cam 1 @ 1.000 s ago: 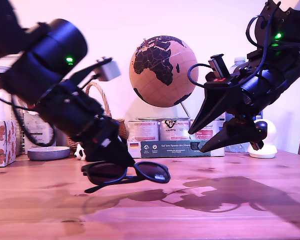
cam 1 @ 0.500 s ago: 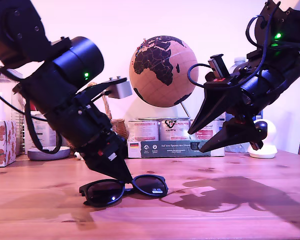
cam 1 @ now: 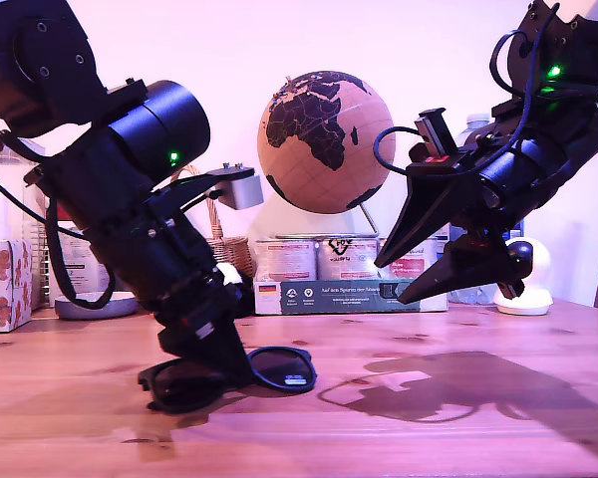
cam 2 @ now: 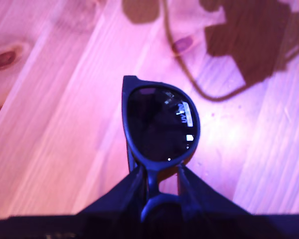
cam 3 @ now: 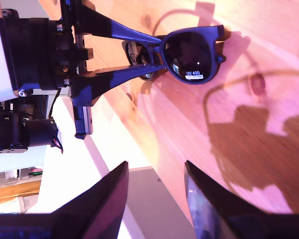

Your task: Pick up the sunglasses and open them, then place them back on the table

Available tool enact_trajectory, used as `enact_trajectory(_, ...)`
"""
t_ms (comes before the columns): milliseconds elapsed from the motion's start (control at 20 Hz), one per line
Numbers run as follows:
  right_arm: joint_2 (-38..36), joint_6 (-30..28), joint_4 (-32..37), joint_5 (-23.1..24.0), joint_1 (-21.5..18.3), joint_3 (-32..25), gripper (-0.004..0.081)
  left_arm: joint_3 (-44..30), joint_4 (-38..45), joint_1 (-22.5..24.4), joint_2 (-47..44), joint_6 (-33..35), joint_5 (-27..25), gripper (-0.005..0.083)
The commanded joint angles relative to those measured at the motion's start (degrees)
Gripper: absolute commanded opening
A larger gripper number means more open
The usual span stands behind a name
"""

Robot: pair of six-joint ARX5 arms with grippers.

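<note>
The sunglasses [cam 1: 284, 368] are down at table level, right at the tips of my first gripper [cam 1: 224, 363], with the stickered lens poking out beyond the fingers. The first wrist view shows that gripper [cam 2: 159, 172] open around the bridge, one finger on each side and the lens [cam 2: 159, 129] just ahead of the tips. From where I stand the frame looks to be touching the table [cam 1: 458, 428], though the arm partly hides the other lens, and I can't make out whether the temple arms are unfolded.

My second gripper [cam 1: 390, 282] hangs well apart from the first and clear above the wood, jaws spread and holding nothing. Its own camera looks past its fingers [cam 3: 109, 199] down onto the glasses [cam 3: 192, 55].

What worries me is the retreat. If the frame sits tilted under the tips, drawing the fingers away could let it rock or flop over. A finger catching the bridge on the way out would drag it across the wood. Pressing lower would grind the lenses into the tabletop.

A second ago the glasses hung clear above the table, and half a second ago they were almost down. Now they are lower and have shifted towards the exterior view's left, with the first arm crouched over them. The second arm has not moved
</note>
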Motion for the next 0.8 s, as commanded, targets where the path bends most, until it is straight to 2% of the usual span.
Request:
enact_trajectory(0, 0.2, 0.0, 0.2, 0.0, 0.3, 0.8, 0.0318, -0.6, -0.2, -0.2, 2.6, 0.7, 0.0, 0.0216)
enact_trajectory(200, 0.2, 0.0, 0.1, 0.0, 0.3, 0.8, 0.0318, -0.1, -1.5, -0.2, 4.8, 0.7, -0.9, 0.0213)
enact_trajectory(350, 0.2, 0.0, 0.2, 0.0, 0.3, 0.8, 0.0318, 1.1, -2.7, -0.5, 4.5, 0.7, -1.0, 0.008)
enact_trajectory(500, 0.2, 0.0, 0.1, 0.0, 0.3, 0.8, 0.0318, 2.4, -4.2, -0.6, 4.6, 1.6, -0.5, -0.0004)
enact_trajectory(750, 0.2, 0.0, 0.3, 0.0, 0.3, 0.8, 0.0318, 2.8, -7.5, -0.8, 4.6, 4.9, -1.2, -0.0014)
